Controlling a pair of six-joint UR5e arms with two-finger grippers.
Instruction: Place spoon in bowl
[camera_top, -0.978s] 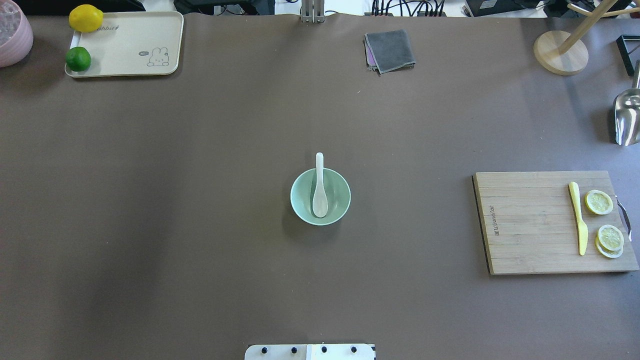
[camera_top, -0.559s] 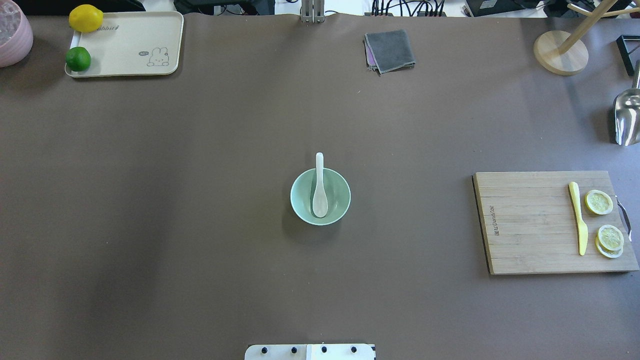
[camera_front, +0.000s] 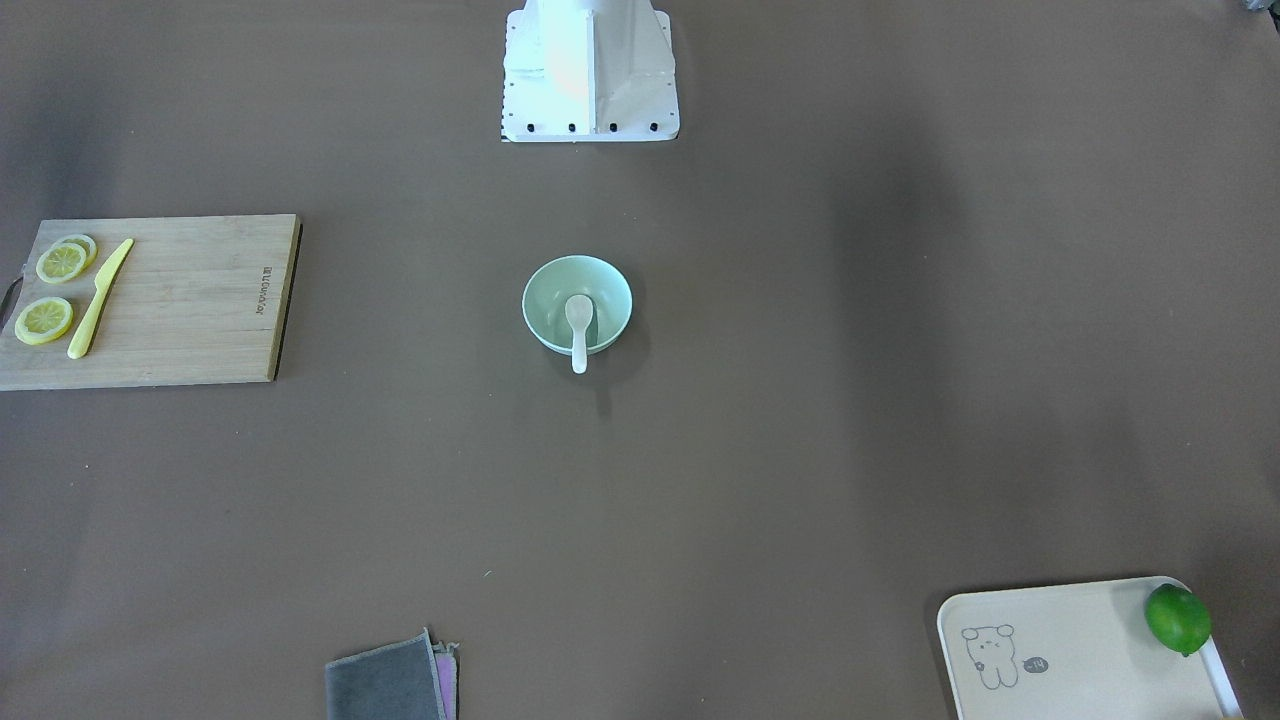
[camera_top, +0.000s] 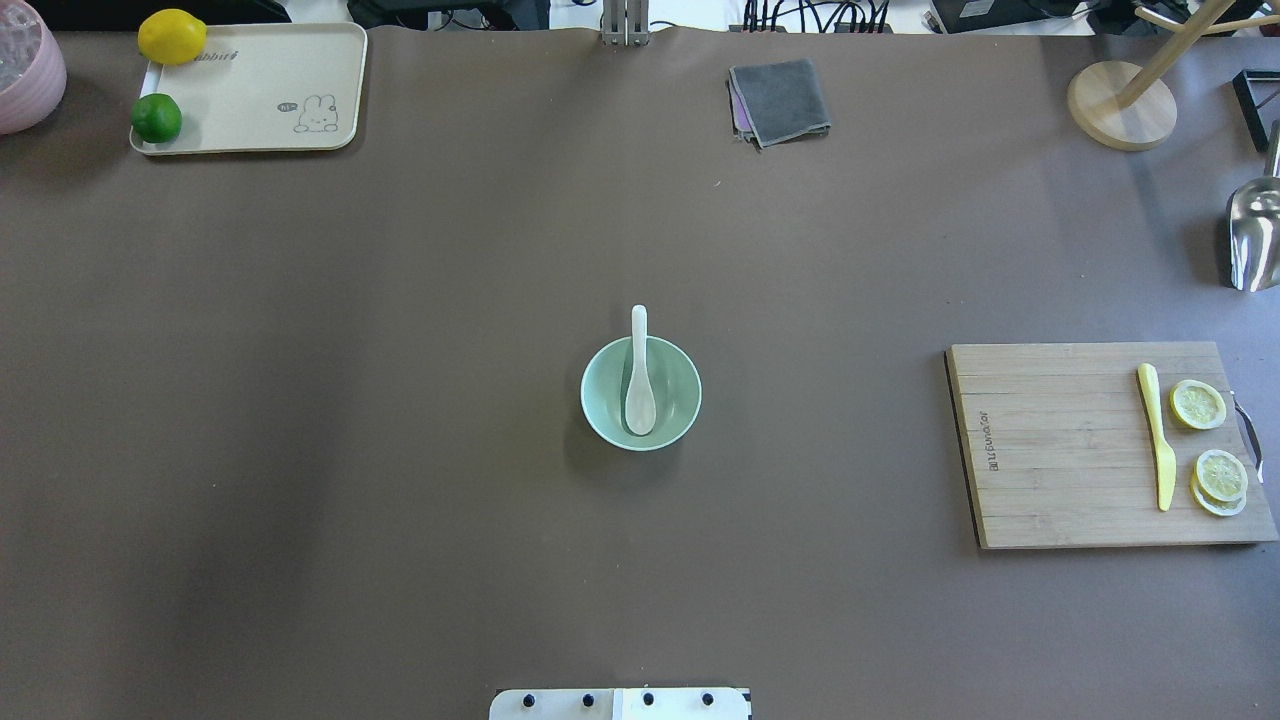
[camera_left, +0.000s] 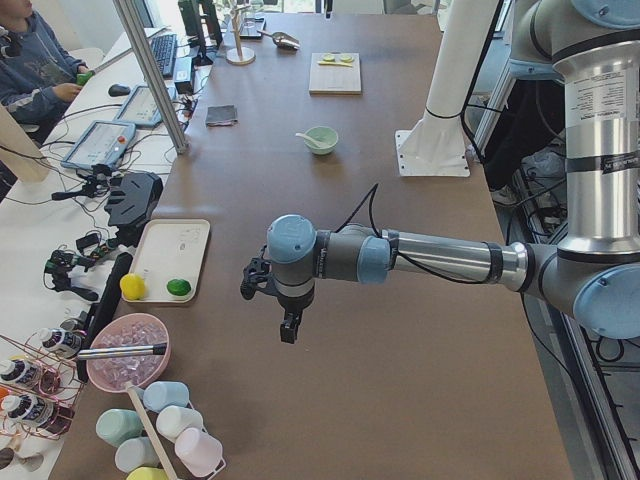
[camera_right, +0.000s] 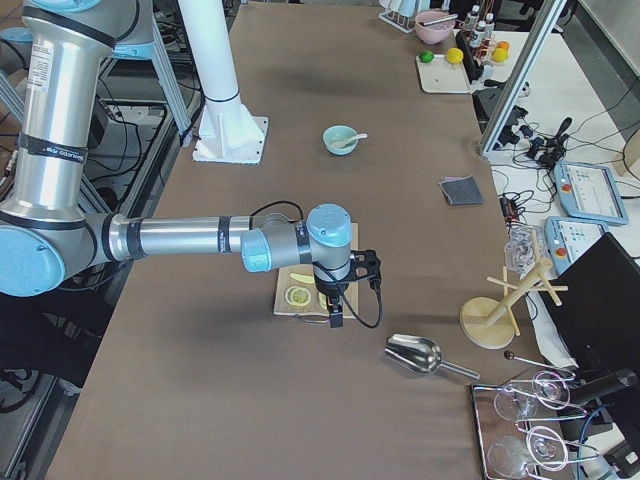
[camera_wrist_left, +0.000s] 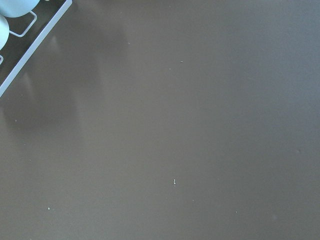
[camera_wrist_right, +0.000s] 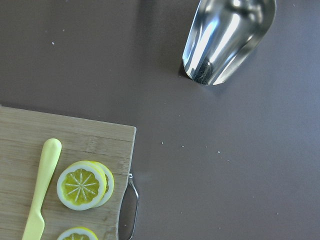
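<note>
The white spoon (camera_top: 640, 385) lies in the mint-green bowl (camera_top: 683, 385) at the table's centre, scoop down inside, handle resting on the far rim and sticking out past it. Both also show in the front-facing view, the spoon (camera_front: 579, 318) in the bowl (camera_front: 545, 295). My left gripper (camera_left: 288, 325) shows only in the exterior left view, far from the bowl near the table's left end. My right gripper (camera_right: 335, 318) shows in the exterior right view, over the cutting board's end. I cannot tell whether either is open or shut.
A wooden cutting board (camera_top: 1060, 450) with a yellow knife (camera_top: 1158, 440) and lemon slices (camera_top: 1198, 404) lies at the right. A metal scoop (camera_top: 1252, 235), a wooden stand (camera_top: 1120, 105), a grey cloth (camera_top: 780, 100) and a tray (camera_top: 260, 90) with a lemon and a lime sit along the far side.
</note>
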